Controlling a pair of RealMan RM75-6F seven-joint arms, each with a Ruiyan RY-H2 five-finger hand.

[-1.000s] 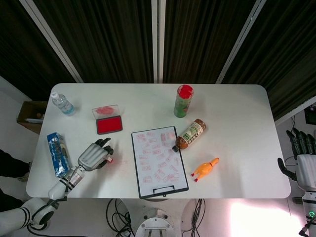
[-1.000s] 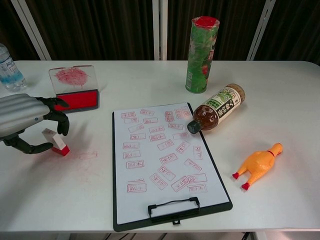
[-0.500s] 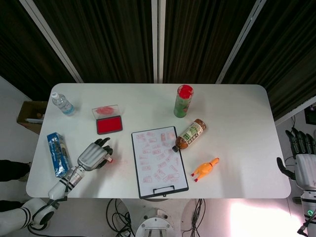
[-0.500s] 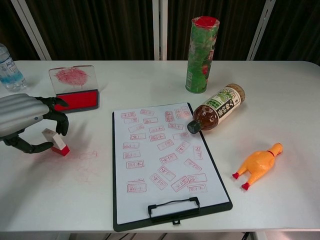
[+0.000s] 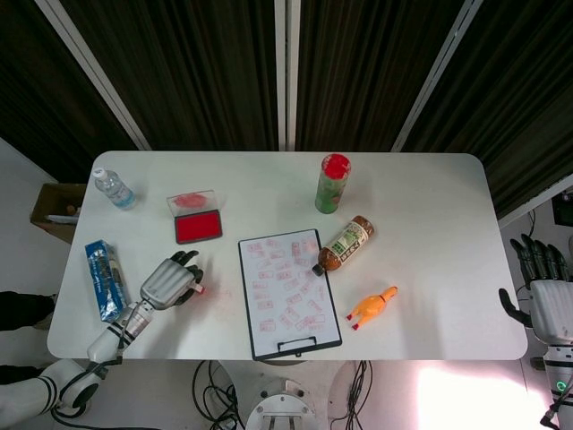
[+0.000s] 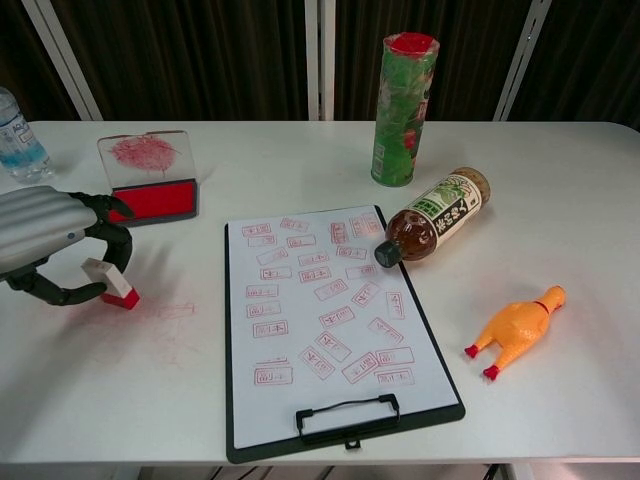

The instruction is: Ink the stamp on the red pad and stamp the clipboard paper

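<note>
A small white stamp (image 6: pixel 112 283) with a red base lies tilted on the table, left of the clipboard; in the head view the stamp (image 5: pixel 199 288) peeks out from under fingers. My left hand (image 6: pixel 50 240) curls over it, thumb and fingers pinching its white body; the same left hand (image 5: pixel 170 282) is near the table's front left. The red ink pad (image 6: pixel 155 200) lies open just beyond, its stained lid (image 6: pixel 148 152) behind it. The clipboard paper (image 6: pixel 320 300) carries several red prints. My right hand (image 5: pixel 548 296) hangs off the table's right edge, fingers spread, holding nothing.
A brown tea bottle (image 6: pixel 435 215) lies against the clipboard's far right corner. A green can (image 6: pixel 403 95) stands behind it and a rubber chicken (image 6: pixel 515 325) lies to the right. A water bottle (image 5: pixel 114 188) and a blue packet (image 5: pixel 106 279) sit at the left.
The stamp has tipped lower under my left hand, whose fingers have closed in a little. My right hand has drifted slightly downward at the frame edge.
</note>
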